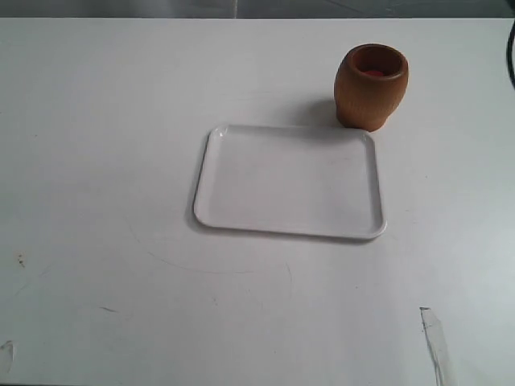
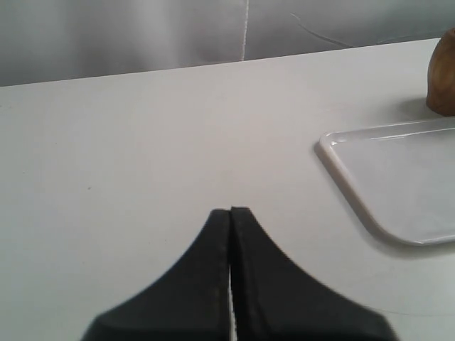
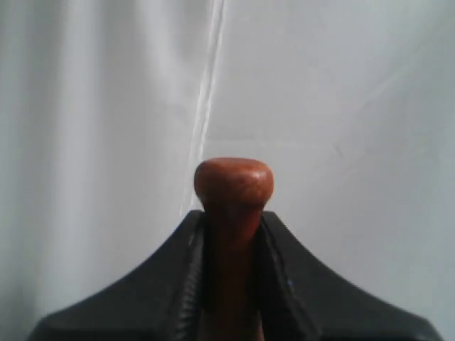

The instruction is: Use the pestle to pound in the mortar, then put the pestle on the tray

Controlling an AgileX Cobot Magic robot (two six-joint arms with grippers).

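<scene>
The light-brown wooden mortar (image 1: 372,86) stands upright at the back right, just behind the far right corner of the white tray (image 1: 241,145), which lies bare in the middle. Its reddish inside shows. My right gripper (image 3: 232,217) is shut on the pestle (image 3: 233,186), whose rounded reddish-brown end sticks out past the fingertips; a pale curtain fills the background. My left gripper (image 2: 231,210) is shut and holds nothing, above the table to the tray's (image 2: 341,160) left, with the mortar's edge (image 2: 443,74) beyond. Neither gripper shows in the exterior view.
A white table (image 1: 96,161) carries everything. A strip of clear tape (image 1: 434,342) lies near the front right edge, and small dark marks (image 1: 20,259) dot the front left. A grey curtain (image 2: 142,32) hangs behind the table's far edge.
</scene>
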